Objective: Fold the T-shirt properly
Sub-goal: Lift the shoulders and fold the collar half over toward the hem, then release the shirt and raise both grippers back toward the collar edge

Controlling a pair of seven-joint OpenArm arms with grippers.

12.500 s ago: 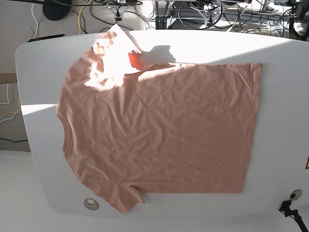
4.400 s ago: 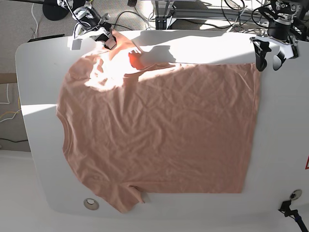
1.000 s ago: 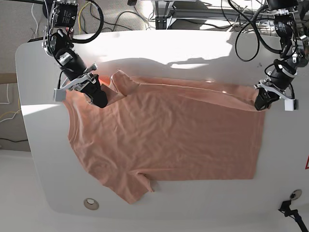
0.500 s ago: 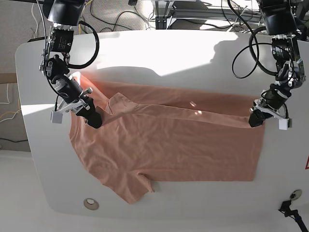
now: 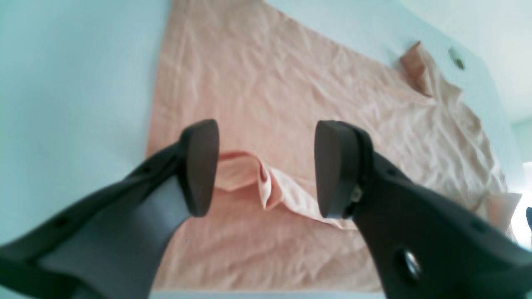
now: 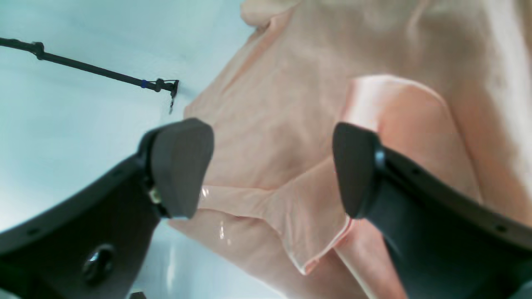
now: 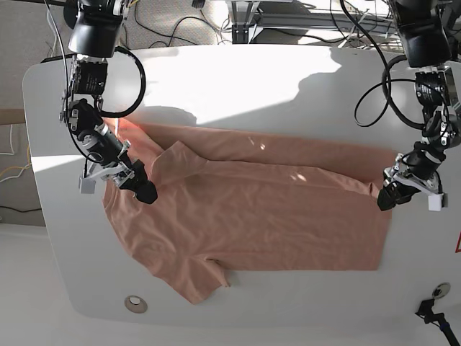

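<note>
T-shirt [image 7: 252, 209] folded edge beneath both parted tools

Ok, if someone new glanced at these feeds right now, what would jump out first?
The pink T-shirt fills the middle of the white table, its far edge folded over toward the near side in a long flap. One arm stands at each end of that fold: the right gripper over the sleeve end, the left gripper over the hem corner. Both have their jaws apart, with the cloth lying loose below.
</note>
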